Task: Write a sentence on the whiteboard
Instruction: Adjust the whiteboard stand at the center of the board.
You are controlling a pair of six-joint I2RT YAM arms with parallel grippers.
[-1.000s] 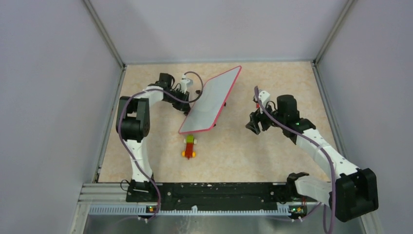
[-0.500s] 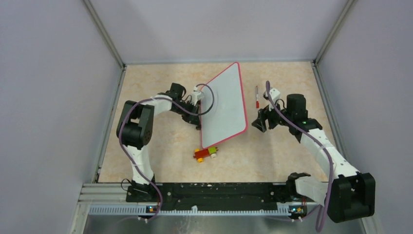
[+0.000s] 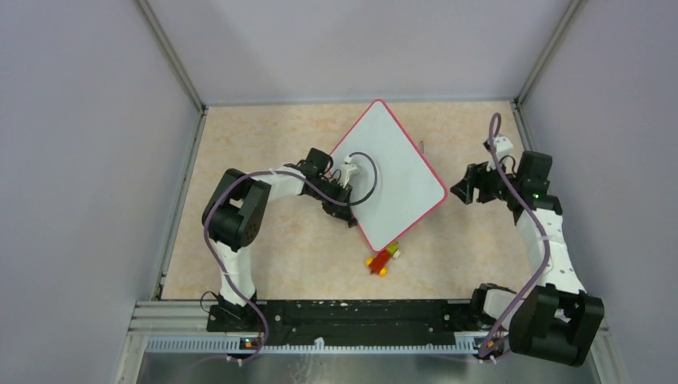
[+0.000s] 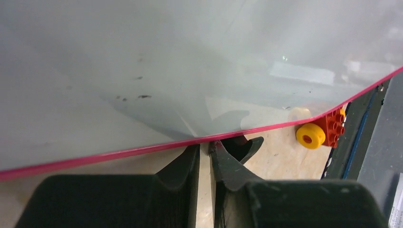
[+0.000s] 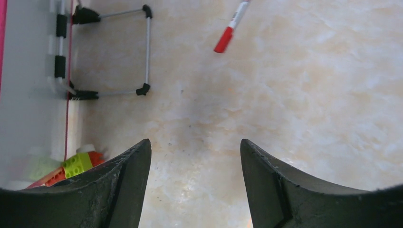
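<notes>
Whiteboard [image 3: 396,180], blank, sits tilted between the arms, dragged and turned across the table by left gripper [image 4: 205,149], jaws nearly shut beneath its red edge, apparently pinching it. Right gripper [image 5: 195,156] gapes empty toward marker [image 5: 231,26] lying beside the board's wire leg [image 5: 147,47].

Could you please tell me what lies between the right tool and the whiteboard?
Only bare table separates the right tool from the whiteboard, as the top view shows. The red marker lies beyond that gap, toward the far wall.
</notes>
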